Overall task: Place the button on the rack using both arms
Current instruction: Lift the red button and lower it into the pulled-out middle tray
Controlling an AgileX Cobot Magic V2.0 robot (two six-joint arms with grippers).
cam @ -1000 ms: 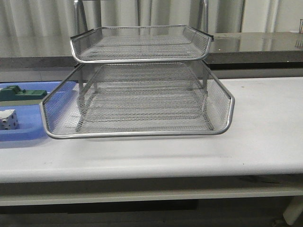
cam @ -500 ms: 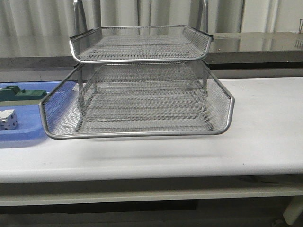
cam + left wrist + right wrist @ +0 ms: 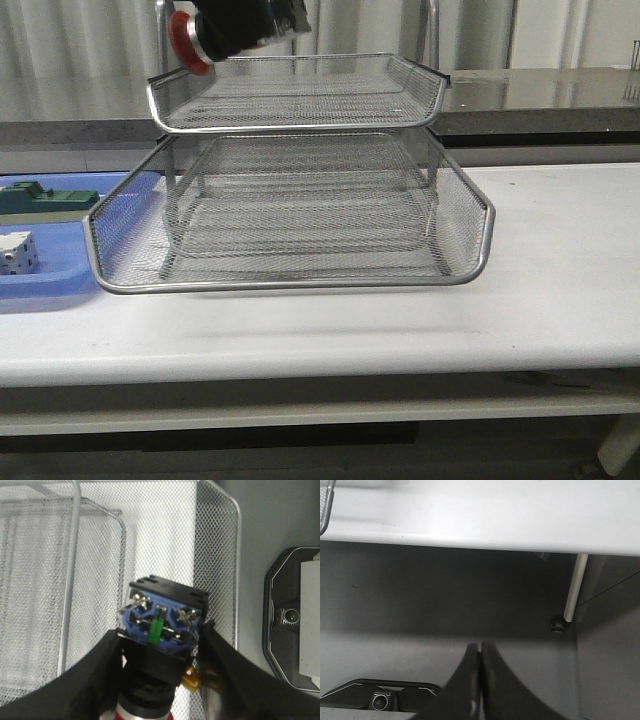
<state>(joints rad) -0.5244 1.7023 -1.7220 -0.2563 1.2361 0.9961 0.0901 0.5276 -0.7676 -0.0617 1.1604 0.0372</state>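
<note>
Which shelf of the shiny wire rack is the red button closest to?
The top shelf. The button, held in the left hand, hangs just above its back left corner; the other shelf sits well below.

On my front feed the button point(image 3: 187, 40) shows a red cap at the upper left of the frame, against a black body. From the left wrist its underside point(image 3: 160, 622) is blue with silver screws and a bright green strip in the middle, plus a yellow bit low down. The left tool point(image 3: 162, 645) is black. The rack point(image 3: 290, 215) is silver diamond mesh. The surface point(image 3: 540, 300) is white; at far left sit a blue tray point(image 3: 40, 285), a green block point(image 3: 45, 198) and a white cube point(image 3: 17, 252) with dark dots.
</note>
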